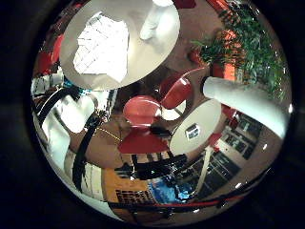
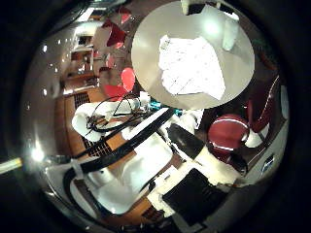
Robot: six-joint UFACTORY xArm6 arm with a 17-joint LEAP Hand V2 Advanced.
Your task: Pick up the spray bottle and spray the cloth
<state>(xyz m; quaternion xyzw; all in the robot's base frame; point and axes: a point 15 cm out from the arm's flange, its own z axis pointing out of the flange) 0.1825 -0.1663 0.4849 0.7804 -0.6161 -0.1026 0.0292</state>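
A white cloth [image 2: 190, 66] lies crumpled on a round light table [image 2: 155, 39], seen small and far from the palm in the right thumb side palm view. A white spray bottle [image 2: 230, 29] stands upright on the table beside the cloth, near the rim. My hand [image 2: 146, 167] is well away from the table; its white and black fingers reach into the view relaxed, with only floor between them. In the right little finger side palm view the cloth [image 1: 100, 46] and the bottle [image 1: 157, 19] show on the same table [image 1: 143, 59].
Red chairs [image 1: 143, 113] stand on the floor beside the table, with more [image 2: 229, 132] in the thumb side view. A smaller round table [image 1: 195, 126] stands past the chairs. A green plant in an orange pot [image 1: 243, 46] is near the table.
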